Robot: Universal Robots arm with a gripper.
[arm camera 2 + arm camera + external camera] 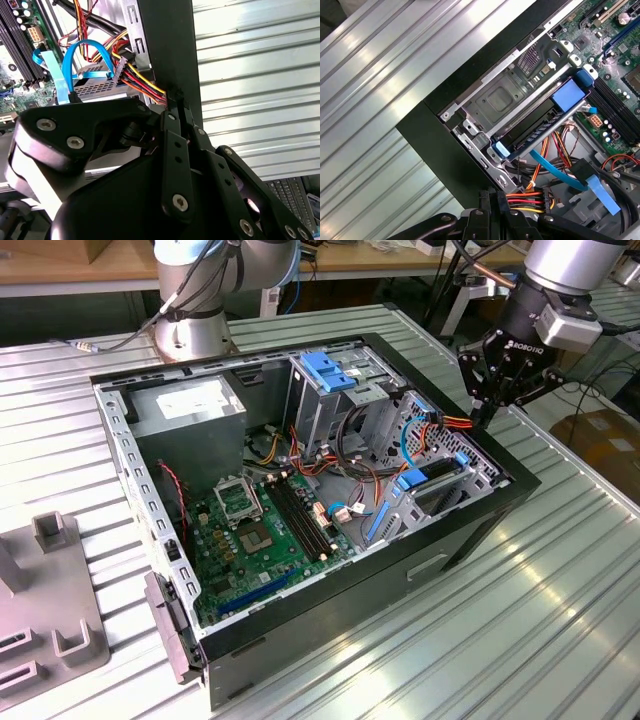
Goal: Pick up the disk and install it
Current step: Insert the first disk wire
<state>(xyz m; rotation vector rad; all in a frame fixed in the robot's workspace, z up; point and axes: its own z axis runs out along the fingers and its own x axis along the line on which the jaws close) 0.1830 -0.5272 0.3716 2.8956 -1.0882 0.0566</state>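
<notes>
Gripper (487, 408) pinched closed on red-yellow wire bundle, tips at case (330, 620) rim. Disk (538, 132) sits slotted in metal bay inside case, just beyond fingertips, apart from them.

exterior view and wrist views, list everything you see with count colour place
computer case: one, black, open, middle of the table
table: one, silver ribbed metal, under the case
motherboard: one, green, on the case floor
power supply: one, grey, in a case corner
drive cage: one, bare metal, far side of the case
latch piece: one, blue, atop the drive cage
disk: one, dark grey with blue bracket, slotted in by the case wall
data cable: one, thin blue, beside the disk
power wires: a bundle, red and yellow, held in the pincer
fixture plate: one, grey, exterior view's left
arm base: one, silver, behind the case
pincer: one, black, shut on the power wires, at the case wall
</notes>
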